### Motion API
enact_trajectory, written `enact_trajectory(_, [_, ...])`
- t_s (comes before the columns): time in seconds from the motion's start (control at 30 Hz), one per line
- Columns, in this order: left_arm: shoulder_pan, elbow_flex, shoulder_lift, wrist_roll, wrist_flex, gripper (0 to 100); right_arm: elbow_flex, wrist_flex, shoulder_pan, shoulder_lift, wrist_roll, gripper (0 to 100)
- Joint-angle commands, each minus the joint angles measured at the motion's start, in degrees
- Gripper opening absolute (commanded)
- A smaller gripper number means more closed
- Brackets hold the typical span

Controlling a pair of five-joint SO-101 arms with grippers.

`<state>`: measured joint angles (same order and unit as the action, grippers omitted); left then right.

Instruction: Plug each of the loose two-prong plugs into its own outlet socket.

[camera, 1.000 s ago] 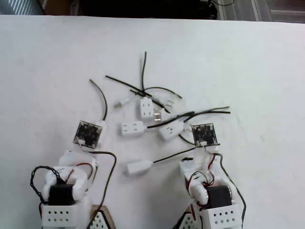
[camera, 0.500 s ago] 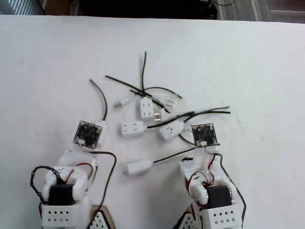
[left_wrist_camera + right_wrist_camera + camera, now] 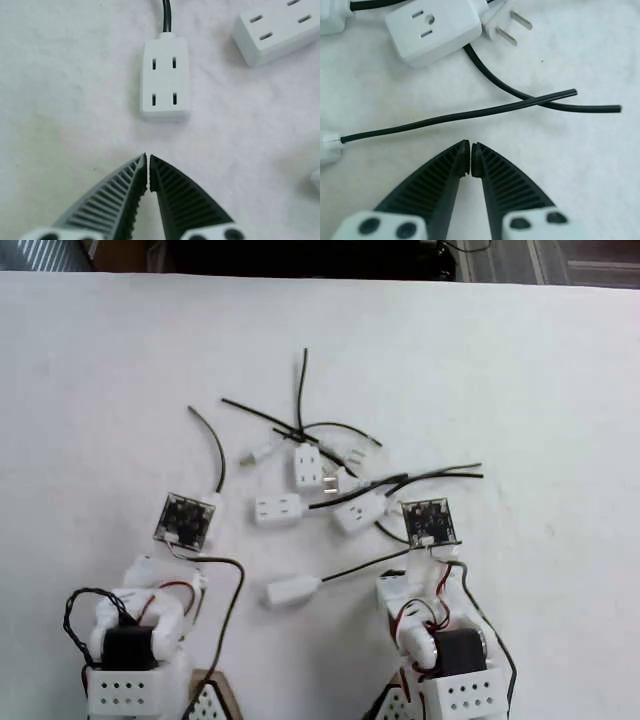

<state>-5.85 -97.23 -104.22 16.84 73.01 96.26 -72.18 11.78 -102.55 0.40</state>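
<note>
Several white outlet sockets lie mid-table: one [image 3: 278, 510], one [image 3: 309, 465] and one [image 3: 358, 510], tangled with black cords. A two-prong plug [image 3: 340, 481] lies between them; in the right wrist view another plug [image 3: 506, 26] rests beside a socket block [image 3: 434, 27]. Another white plug body [image 3: 294, 590] lies nearer the arms, its cord [image 3: 455, 118] running just ahead of my shut right gripper [image 3: 470, 159]. My left gripper [image 3: 148, 170] is shut and holds nothing, a short way from a four-slot socket [image 3: 165, 80] with a second socket [image 3: 277, 27] beyond.
A small white plug [image 3: 258, 454] and loose black cord ends [image 3: 300, 375] lie farther back. Both arm bases [image 3: 130, 660] [image 3: 450, 665] stand at the near table edge. Bare white tabletop [image 3: 560, 390] extends to either side of the cluster.
</note>
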Motion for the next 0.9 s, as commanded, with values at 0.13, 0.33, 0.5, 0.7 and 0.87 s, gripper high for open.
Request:
enact_trajectory(0.13, [0.40, 4.75, 0.40, 0.70, 0.00, 4, 0.62, -0.48, -0.13, -0.57, -0.26, 2.0])
enact_trajectory(0.33, [0.66, 9.67, 0.40, 0.44, -2.29, 4, -2.11, -0.13, -0.66, -0.66, 2.11, 2.1])
enact_trajectory(0.5, [0.66, 9.58, 0.40, 0.35, -5.98, 3, -6.33, 4.35, -0.57, -0.66, 11.52, 1.8])
enact_trajectory(0.7, [0.57, 6.77, 0.40, 0.35, -6.42, 3, -16.35, 4.70, -3.47, -0.57, 5.71, 1.7])
enact_trajectory(0.87, [0.40, 5.54, 0.40, 0.62, -6.42, 3, -23.82, 4.79, -3.21, 1.89, 2.20, 2.0])
